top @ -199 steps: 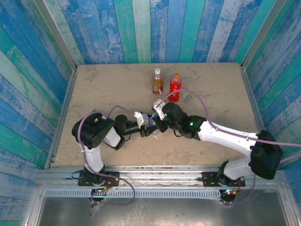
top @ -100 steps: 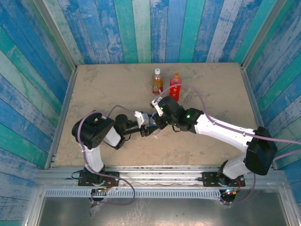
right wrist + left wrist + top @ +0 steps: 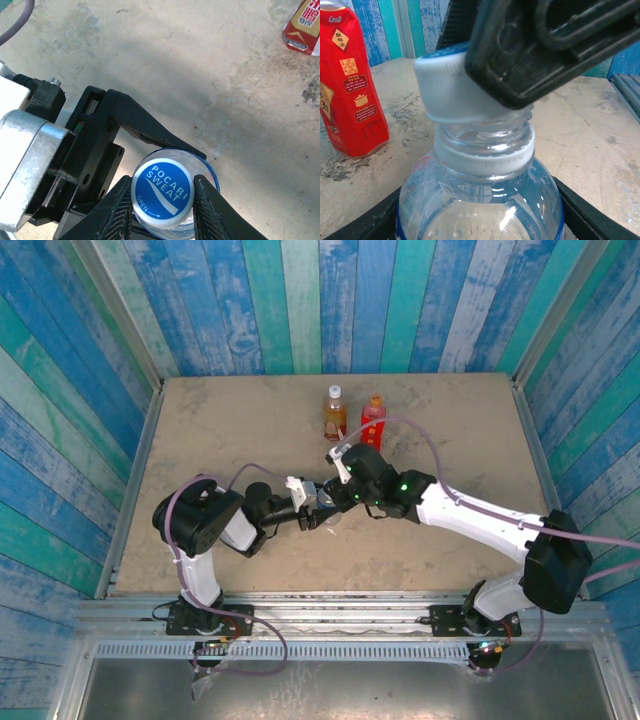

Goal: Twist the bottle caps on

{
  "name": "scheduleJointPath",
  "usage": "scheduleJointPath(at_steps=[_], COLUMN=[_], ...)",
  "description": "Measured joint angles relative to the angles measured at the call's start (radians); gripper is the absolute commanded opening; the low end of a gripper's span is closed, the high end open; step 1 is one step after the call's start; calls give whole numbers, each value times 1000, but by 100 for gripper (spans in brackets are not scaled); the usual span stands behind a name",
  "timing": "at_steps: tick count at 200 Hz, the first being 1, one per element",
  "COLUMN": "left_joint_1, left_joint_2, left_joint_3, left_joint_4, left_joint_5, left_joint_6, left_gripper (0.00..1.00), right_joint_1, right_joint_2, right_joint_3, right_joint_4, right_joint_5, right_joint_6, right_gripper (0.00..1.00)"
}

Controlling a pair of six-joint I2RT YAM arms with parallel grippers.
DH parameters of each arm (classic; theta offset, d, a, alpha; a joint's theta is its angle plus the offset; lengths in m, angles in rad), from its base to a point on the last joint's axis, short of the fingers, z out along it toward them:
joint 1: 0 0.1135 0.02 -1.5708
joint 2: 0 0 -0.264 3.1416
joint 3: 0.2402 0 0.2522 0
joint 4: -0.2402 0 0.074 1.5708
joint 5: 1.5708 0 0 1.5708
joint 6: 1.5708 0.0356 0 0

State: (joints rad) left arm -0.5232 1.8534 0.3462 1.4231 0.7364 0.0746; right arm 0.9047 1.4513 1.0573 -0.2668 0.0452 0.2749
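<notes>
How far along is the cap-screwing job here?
Done, it seems: the amber-brown tea bottle and bright red drink bottle stand capped at the back. In hand: the left gripper holds the clear plastic bottle while the right gripper pinches its blue-topped screw cap, sitting tilted on the neck. Left: seating and tightening that cap.

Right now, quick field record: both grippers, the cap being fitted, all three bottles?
left gripper: shut on the clear plastic bottle, held upright
right gripper: shut on the blue-topped white screw cap, from above
cap seating: on the neck, clear neck showing below it; looks not fully down
amber tea bottle: far side of the table, upright, white cap on
red drink bottle: beside the amber one, upright, orange cap on
</notes>
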Motion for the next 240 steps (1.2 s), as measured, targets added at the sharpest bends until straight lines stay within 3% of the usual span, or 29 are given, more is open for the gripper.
scheduleJointPath(at_steps=[143, 240], left_joint_1=[0, -5], left_joint_2=[-2, -4], left_joint_3=[7, 19], left_joint_4=[-14, -34], left_joint_5=[7, 8], left_joint_6=[5, 4], left_gripper=[60, 60], right_joint_1=[79, 68], right_joint_2=[-75, -77], right_joint_3=[-183, -188], right_joint_4=[249, 199], right_joint_5=[171, 153], right_joint_6=[-127, -69], right_gripper=[31, 49])
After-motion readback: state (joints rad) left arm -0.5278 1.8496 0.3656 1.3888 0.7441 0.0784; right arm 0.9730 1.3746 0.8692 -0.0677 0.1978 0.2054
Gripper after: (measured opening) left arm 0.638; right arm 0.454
